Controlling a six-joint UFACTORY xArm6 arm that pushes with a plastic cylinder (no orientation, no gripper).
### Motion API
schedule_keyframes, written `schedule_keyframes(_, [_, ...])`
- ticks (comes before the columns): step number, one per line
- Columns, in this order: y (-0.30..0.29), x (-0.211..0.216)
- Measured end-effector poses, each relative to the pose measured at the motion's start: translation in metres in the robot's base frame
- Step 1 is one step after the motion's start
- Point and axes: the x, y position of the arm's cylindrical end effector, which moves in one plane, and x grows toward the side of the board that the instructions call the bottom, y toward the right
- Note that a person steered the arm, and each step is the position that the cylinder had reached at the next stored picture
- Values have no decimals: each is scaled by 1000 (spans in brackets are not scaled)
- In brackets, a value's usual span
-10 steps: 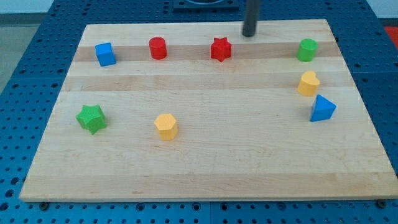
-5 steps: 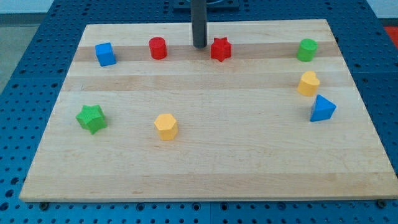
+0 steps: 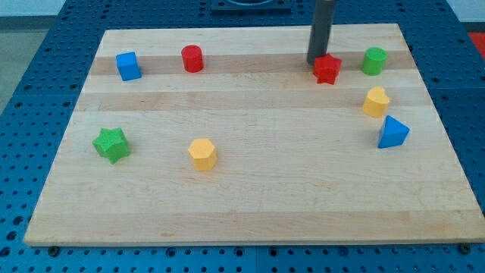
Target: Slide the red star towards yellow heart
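Observation:
The red star (image 3: 327, 69) lies near the view's top right on the wooden board (image 3: 250, 182). My tip (image 3: 316, 61) touches the star's upper left side. The yellow heart (image 3: 376, 101) sits to the lower right of the star, a short gap away. The rod rises straight up out of the view's top.
A green cylinder (image 3: 373, 61) stands just right of the star. A blue triangle (image 3: 392, 132) lies below the heart. A red cylinder (image 3: 192, 58) and a blue cube (image 3: 129, 66) sit at top left. A green star (image 3: 111, 144) and a yellow hexagon (image 3: 202, 154) lie at lower left.
My tip went left past the red star, then swept right and pushed the star rightward and slightly down, close to the green cylinder and the yellow heart.

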Motion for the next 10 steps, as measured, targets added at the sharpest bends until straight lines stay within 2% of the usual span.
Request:
schedule_keyframes(2, [48, 7])
schedule_keyframes(4, [10, 10])
schedule_keyframes(5, [8, 38])
schedule_keyframes(6, [8, 43])
schedule_keyframes(8, [-21, 25])
schedule_keyframes(10, [-35, 82])
